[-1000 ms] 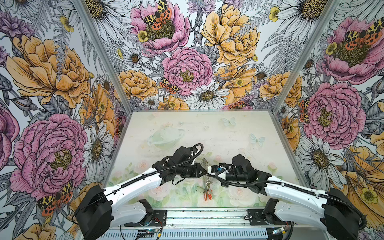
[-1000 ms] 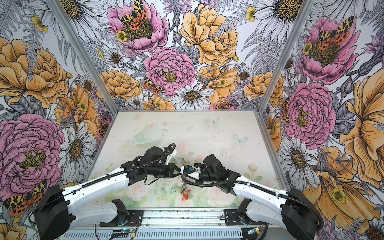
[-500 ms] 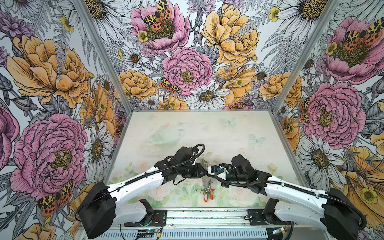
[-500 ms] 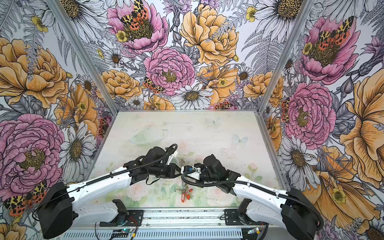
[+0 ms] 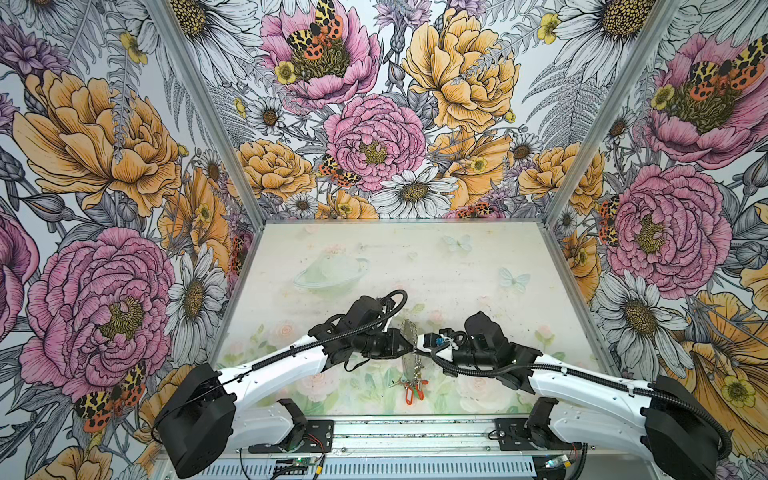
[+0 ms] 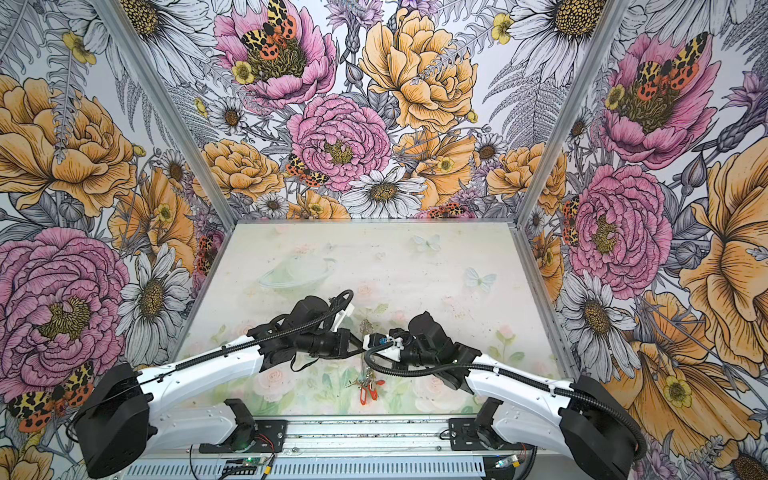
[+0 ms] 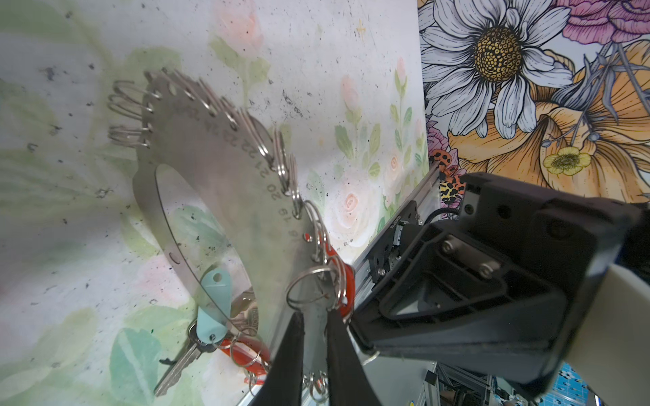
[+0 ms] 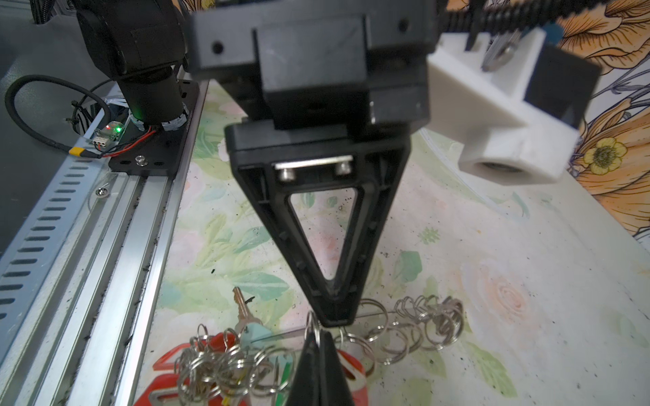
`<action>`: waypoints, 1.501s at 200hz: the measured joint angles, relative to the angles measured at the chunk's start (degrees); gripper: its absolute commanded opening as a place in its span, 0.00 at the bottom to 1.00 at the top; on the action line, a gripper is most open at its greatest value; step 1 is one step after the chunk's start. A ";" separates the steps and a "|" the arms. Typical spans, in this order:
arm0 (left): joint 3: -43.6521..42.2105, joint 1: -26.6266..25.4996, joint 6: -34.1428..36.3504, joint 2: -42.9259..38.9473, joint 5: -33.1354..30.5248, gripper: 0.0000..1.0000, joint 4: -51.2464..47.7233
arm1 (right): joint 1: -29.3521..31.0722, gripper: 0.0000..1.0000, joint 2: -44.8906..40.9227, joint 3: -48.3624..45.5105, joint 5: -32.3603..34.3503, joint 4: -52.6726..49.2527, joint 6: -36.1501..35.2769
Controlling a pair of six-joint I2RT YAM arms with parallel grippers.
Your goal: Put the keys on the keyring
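Left pincer pinches the keyring edge, band held on edge above the worktop. Right pincer pressed together, tip at the wire rings opposite. Both arms extend low, meeting mid-front. Keys, teal and red tags, hang at the band's lower end. Floral-printed walls enclose the pale worktop.
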 measured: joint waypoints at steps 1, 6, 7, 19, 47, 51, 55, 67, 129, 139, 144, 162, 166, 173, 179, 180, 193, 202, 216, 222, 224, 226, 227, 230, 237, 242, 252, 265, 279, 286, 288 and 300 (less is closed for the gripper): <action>-0.04 0.00 -0.02 0.00 0.00 0.16 0.04 | 0.00 0.00 0.00 -0.04 0.00 0.07 0.02; -0.35 0.00 -0.24 0.00 0.17 0.16 0.50 | 0.00 0.00 0.00 -0.26 -0.09 0.44 0.02; -0.42 0.00 -0.17 0.00 0.20 0.16 0.59 | 0.00 0.00 0.00 -0.31 -0.09 0.52 0.02; -1.01 0.02 -0.70 0.00 0.33 0.16 1.97 | 0.00 0.00 0.00 -0.48 -0.09 1.07 0.11; -1.75 0.00 -1.81 0.11 0.72 0.19 4.31 | 0.00 0.00 0.00 -1.01 -0.20 1.95 0.15; -1.84 0.00 -1.90 0.17 0.85 0.19 4.70 | 0.00 0.00 0.00 -1.07 -0.20 2.08 0.15; -1.90 0.00 -1.95 0.22 0.94 0.19 5.01 | 0.00 0.00 0.00 -1.16 -0.22 2.23 0.15; -2.08 0.00 -2.38 0.37 1.29 0.19 5.99 | 0.00 0.00 -0.07 -1.33 -0.20 2.56 0.15; -2.38 0.00 -3.43 1.42 2.23 0.15 8.57 | 0.00 0.00 -0.11 -2.89 0.15 5.49 0.22; -2.49 0.00 -3.67 1.53 2.23 0.13 8.87 | 0.00 0.00 -0.11 -2.91 0.33 5.55 0.22; -2.60 0.00 -3.67 1.57 2.21 0.13 9.07 | 0.00 0.00 -0.11 -2.93 0.42 5.60 0.22; -2.64 0.00 -3.78 1.81 2.21 0.12 9.25 | 0.00 0.00 -0.15 -2.99 0.66 5.70 0.22; -2.64 0.00 -3.78 1.84 2.21 0.12 9.29 | 0.00 0.00 -0.15 -2.99 0.70 5.70 0.22; -2.67 0.00 -3.78 1.84 2.19 0.11 9.29 | 0.00 0.00 -0.15 -2.99 0.74 5.73 0.22; -2.69 0.00 -3.78 1.84 2.19 0.11 9.31 | 0.00 0.00 -0.15 -2.99 0.85 5.73 0.22; -2.69 0.00 -3.78 1.84 2.19 0.11 9.33 | 0.00 0.00 -0.15 -2.99 0.87 5.73 0.22; -2.69 0.00 -3.78 1.84 2.19 0.10 9.33 | 0.00 0.00 -0.15 -2.99 0.96 5.73 0.22; -2.69 0.00 -3.76 1.81 2.16 0.09 9.35 | 0.00 0.00 -0.15 -2.99 1.11 5.73 0.22; -2.69 0.00 -3.72 1.77 2.12 0.07 9.49 | 0.00 0.00 -0.17 -2.99 1.55 5.75 0.22; -2.69 0.00 -3.65 1.70 2.08 0.06 9.51 | 0.00 0.00 -0.17 -2.99 1.77 5.75 0.24; -2.69 0.02 -3.69 1.68 2.01 0.05 9.49 | 0.00 0.00 -0.20 -2.99 1.84 5.75 0.24; -2.69 0.02 -3.76 1.64 1.97 0.05 9.51 | 0.00 0.00 -0.22 -2.99 1.95 5.75 0.26; -2.69 0.02 -3.72 1.64 1.95 0.05 9.51 | 0.00 0.00 -0.22 -2.99 1.97 5.75 0.26; -2.69 0.02 -3.65 1.60 1.90 0.04 9.51 | 0.00 0.00 -0.22 -2.99 2.12 5.75 0.37; -2.69 0.02 -3.63 1.49 1.79 0.03 9.51 | 0.00 0.00 -0.24 -2.99 2.38 5.75 0.44; -2.69 0.02 -3.56 1.38 1.68 0.02 9.49 | 0.00 0.00 -0.24 -2.99 2.51 5.75 0.44; -2.69 0.02 -3.61 1.27 1.49 0.00 9.42 | 0.00 0.00 -0.24 -2.99 2.84 5.77 0.59; -2.69 0.00 -3.61 1.14 1.29 0.00 9.27 | 0.00 0.00 -0.24 -2.99 2.95 5.77 0.61; -2.69 0.00 -3.58 0.79 1.03 0.00 8.94 | 0.00 0.00 -0.24 -2.99 2.97 5.79 0.63; -2.69 0.00 -3.58 0.59 0.92 0.00 8.76 | 0.02 0.00 -0.24 -2.99 2.97 5.79 0.63; -2.69 0.00 -3.61 0.57 0.87 0.00 8.70 | 0.02 0.00 -0.24 -2.99 2.99 5.77 0.63; -2.69 -0.02 -3.58 -0.13 0.52 0.00 8.31 | 0.15 0.00 -0.24 -2.99 3.15 5.79 0.74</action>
